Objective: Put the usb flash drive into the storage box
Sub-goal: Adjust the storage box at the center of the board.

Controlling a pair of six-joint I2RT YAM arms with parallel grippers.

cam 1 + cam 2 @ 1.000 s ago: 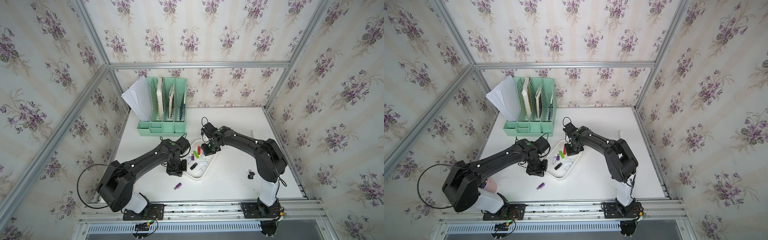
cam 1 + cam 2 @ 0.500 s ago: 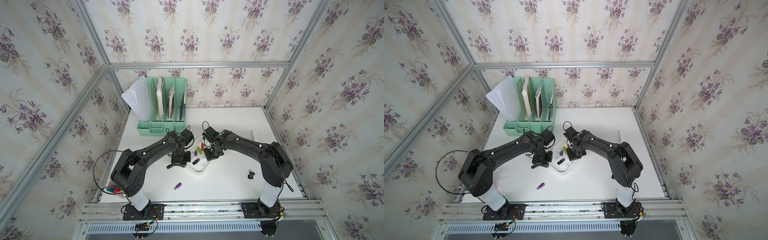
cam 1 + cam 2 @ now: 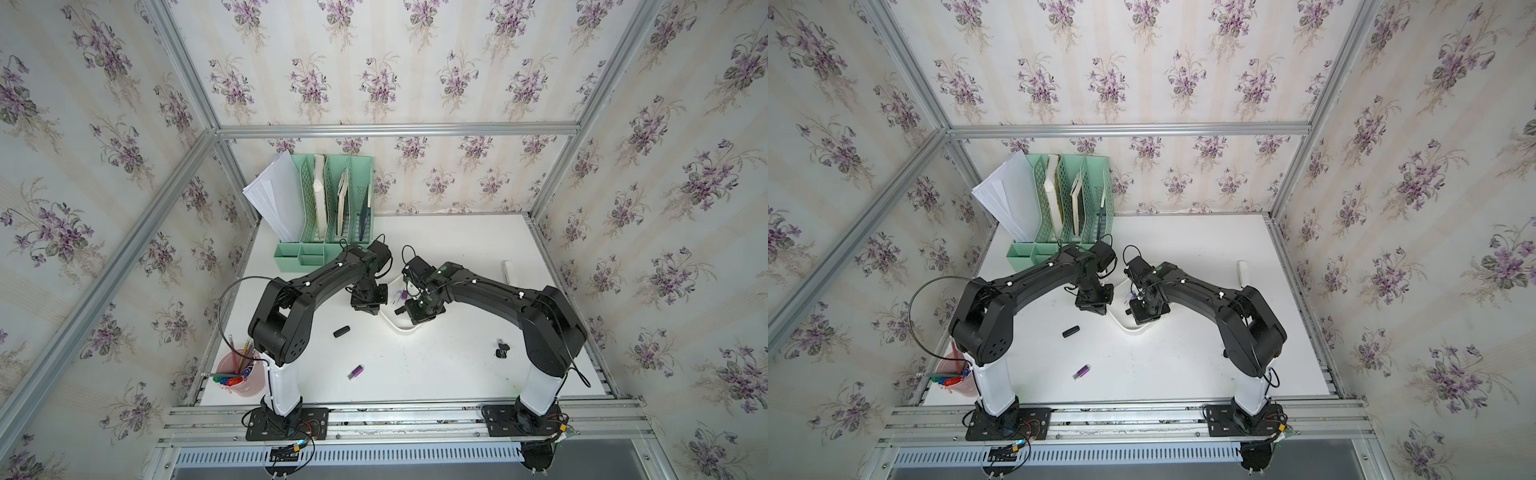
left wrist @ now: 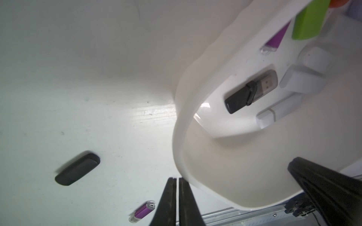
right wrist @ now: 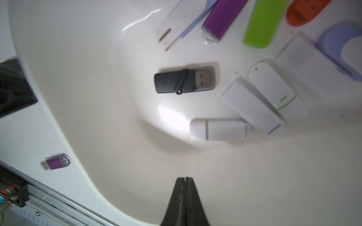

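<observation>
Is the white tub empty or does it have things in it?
Not empty. The shallow white plastic tub holds a black flash drive with a clear cap, a lime-green flash drive and others.

Your storage box [image 3: 405,328] sits mostly hidden under the right arm [image 3: 490,291] in both top views. Green drive [image 4: 309,21] and orange drive [image 5: 305,11] run off the wrist views' edges. That black bit [image 3: 501,349] on the bench [image 3: 436,370]: looks like a flash drive.

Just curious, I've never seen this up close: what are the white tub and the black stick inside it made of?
Tub: probably glossy white plastic; bright glare spots sit on its smooth, rounded walls. Black stick: seemingly matte black plastic, with hardly any shine. Its cap looks like clear, slightly smoky plastic, since the metal plug shows through.
</observation>
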